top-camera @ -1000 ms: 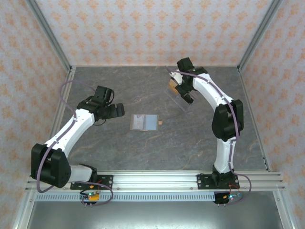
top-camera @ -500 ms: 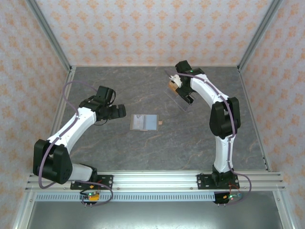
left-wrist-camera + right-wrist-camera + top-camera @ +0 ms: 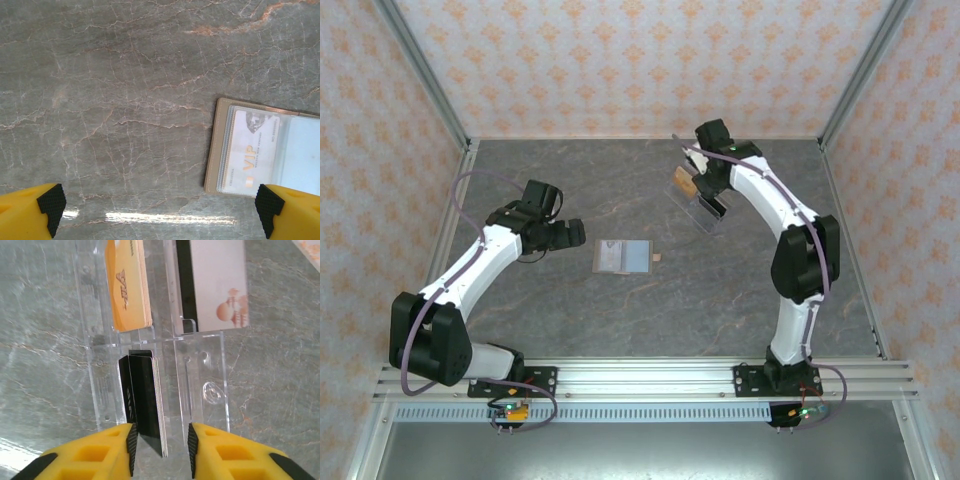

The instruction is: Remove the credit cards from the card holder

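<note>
Snagging is the nearest danger at the right gripper. Its jaws stand partly open and grip nothing, though a dark card stands in a slot of the clear stand directly between the pads. The pad on the left of the wrist view sits just beside that card, while a clear gap shows on the other side. If the wrist pulls away at a slant, that near pad could drag the dark card out of its slot or rock the stand. Just beyond the fingertips, the orange card and the pink card lean in the farther slots, and a jolt to the light stand could spill both.

The left gripper hangs fully open over the bare table, holding nothing. The wallet lies open and flat ahead of it, off toward the finger on the right of its wrist view. A white VIP card is tucked inside the wallet's clear sleeve, so the job looks unfinished. That sleeve probably grips tightly. Nothing pins the wallet, so a pull on the card could slide or lift the whole wallet across the smooth stone. A pinch taken too deep would catch sleeve and card together.
</note>
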{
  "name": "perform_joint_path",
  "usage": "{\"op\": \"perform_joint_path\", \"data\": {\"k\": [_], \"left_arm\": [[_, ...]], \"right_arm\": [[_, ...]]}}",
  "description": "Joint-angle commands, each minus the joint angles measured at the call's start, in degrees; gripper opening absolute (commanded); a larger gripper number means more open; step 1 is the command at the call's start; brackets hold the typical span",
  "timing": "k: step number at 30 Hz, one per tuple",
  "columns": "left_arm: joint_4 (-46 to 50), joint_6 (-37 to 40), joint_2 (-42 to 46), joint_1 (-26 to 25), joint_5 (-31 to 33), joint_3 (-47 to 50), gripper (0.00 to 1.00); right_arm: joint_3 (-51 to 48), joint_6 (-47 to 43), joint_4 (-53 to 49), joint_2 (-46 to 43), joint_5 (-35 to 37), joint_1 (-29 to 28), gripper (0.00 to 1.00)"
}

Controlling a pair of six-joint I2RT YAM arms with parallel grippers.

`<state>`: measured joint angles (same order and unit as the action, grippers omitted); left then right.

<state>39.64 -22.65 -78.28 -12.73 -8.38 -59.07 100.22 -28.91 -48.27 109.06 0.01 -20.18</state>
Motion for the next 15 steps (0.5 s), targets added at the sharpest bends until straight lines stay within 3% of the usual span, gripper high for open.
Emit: {"op": "perform_joint_path", "data": {"k": [1, 4, 8, 15], "left_arm": [[-0.7, -2.3, 1.2, 0.0, -0.3, 0.4, 1.0], [-2.3, -5.0, 1.6, 0.0, -1.8, 1.2, 1.0], [-4.3, -7.6, 1.2, 0.0, -4.4, 1.9, 1.0], [-7.0, -10.9, -0.8, -0.9, -7.3, 2.8, 1.0]], "right_arm": [[-2.7, 11.1, 0.1, -4.5, -2.3, -1.2, 0.42], [-6.8, 24.3, 3.8, -8.9, -4.9, -2.6, 0.43], [-15.9, 37.3, 11.4, -15.0, -11.7, -5.6, 0.54], [-24.4, 54.0, 16.6, -15.1, -15.7, -13.7, 0.56]]}}
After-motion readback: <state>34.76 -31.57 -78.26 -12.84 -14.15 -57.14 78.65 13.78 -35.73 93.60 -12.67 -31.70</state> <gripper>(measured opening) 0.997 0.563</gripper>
